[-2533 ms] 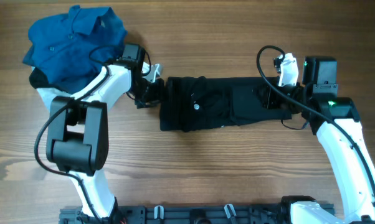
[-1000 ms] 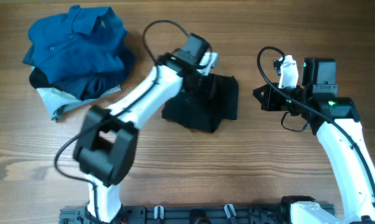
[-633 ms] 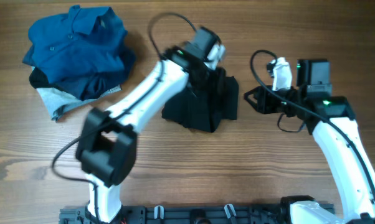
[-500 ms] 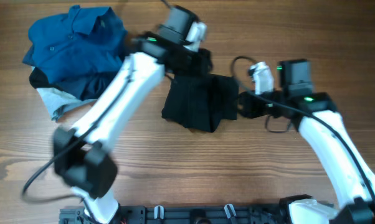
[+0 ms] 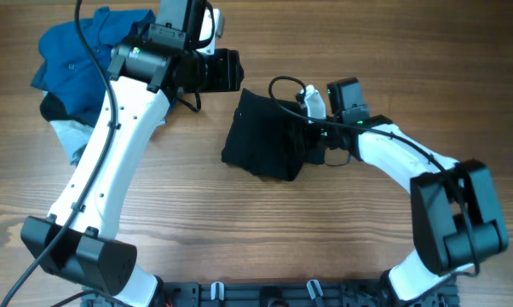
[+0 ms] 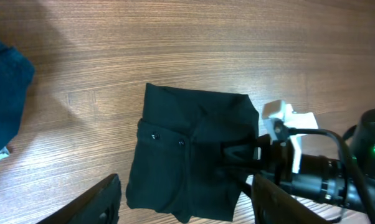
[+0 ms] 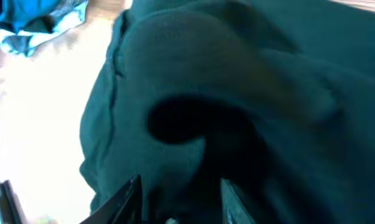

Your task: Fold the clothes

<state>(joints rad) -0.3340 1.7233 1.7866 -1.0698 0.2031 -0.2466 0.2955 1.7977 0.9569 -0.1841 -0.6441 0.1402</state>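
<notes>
black shirt [image 5: 269,141] was found near the middle of the wooden surface [image 5: 342,247]. it lay flat as a compact, slightly skewed bundle, well apart from the blue polo shirt [image 5: 86,51] and the pale grey-blue garment [image 5: 69,141] heaped at the far left.

change noted: a couple of seconds before, the shirt had been stretched out as a long band between the two arms. its right end had since been carried over onto the left half, so the length was roughly halved. two tiny buttons were seen on the top layer in the left wrist view.

left fingers [image 6: 103,196] were seen spread wide with nothing between them, lifted clear of the shirt and drawn back towards the blue pile (release taken as complete).

right fingers [image 7: 125,193] had been shut and clear of the cloth a second earlier. they were now seen partly parted at the bundle's right edge, with fabric bulging just ahead of them. whether any cloth was pinched could not be told.

judgement: one crosswise fold was taken as done. the edges were left uneven and the lower left corner flared. a tidying press or a further fold from the right side was thought likely to be needed before the task could be counted finished.
</notes>
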